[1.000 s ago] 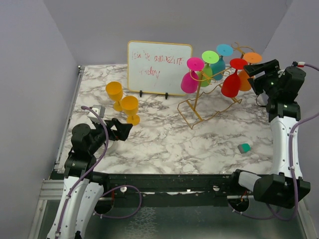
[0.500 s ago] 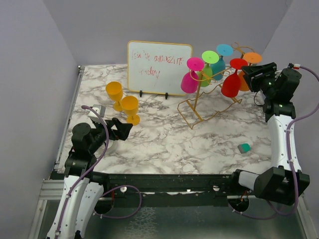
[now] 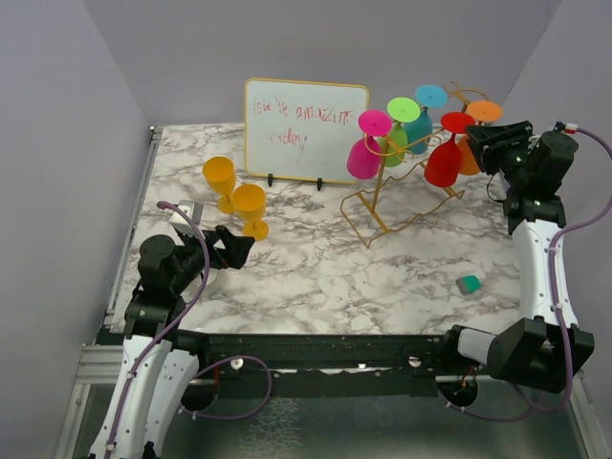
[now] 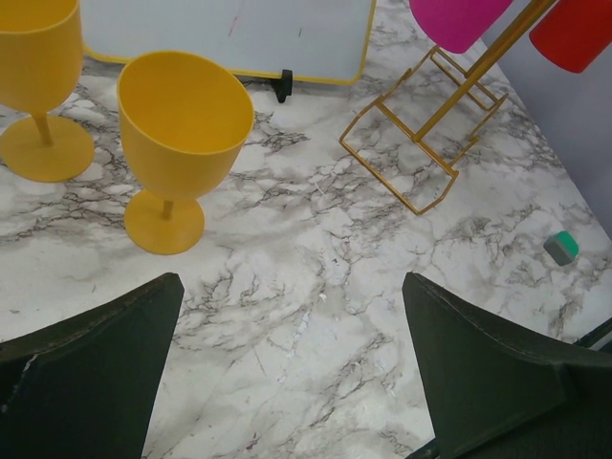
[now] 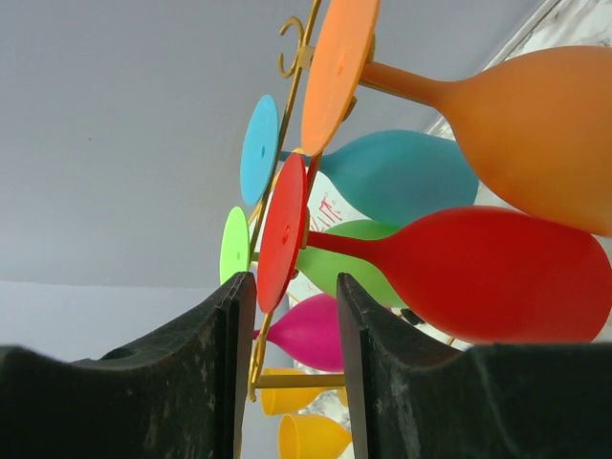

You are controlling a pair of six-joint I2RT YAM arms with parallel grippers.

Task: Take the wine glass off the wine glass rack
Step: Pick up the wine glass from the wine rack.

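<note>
The gold wire wine glass rack (image 3: 382, 196) stands at the back right with several coloured glasses hanging upside down from it. A red wine glass (image 3: 443, 164) hangs at its right end, with an orange one (image 3: 470, 153) behind it. My right gripper (image 3: 475, 137) is at the red glass's round foot (image 5: 284, 225). In the right wrist view the lower edge of that foot lies between the half-narrowed jaws of my right gripper (image 5: 292, 282), with gaps on both sides. My left gripper (image 3: 241, 247) stays high at the left, wide open over bare marble (image 4: 292, 287).
Two yellow glasses (image 3: 219, 177) (image 3: 250, 206) stand upright at the left. A white dry-erase board (image 3: 304, 129) stands at the back. Teal (image 3: 419, 129), green (image 3: 397, 143) and magenta (image 3: 363, 158) glasses hang on the rack. A small green block (image 3: 468, 284) lies at the right front.
My right gripper moved left up to the red glass's foot and its jaws narrowed. The left arm and the glasses have not moved.
</note>
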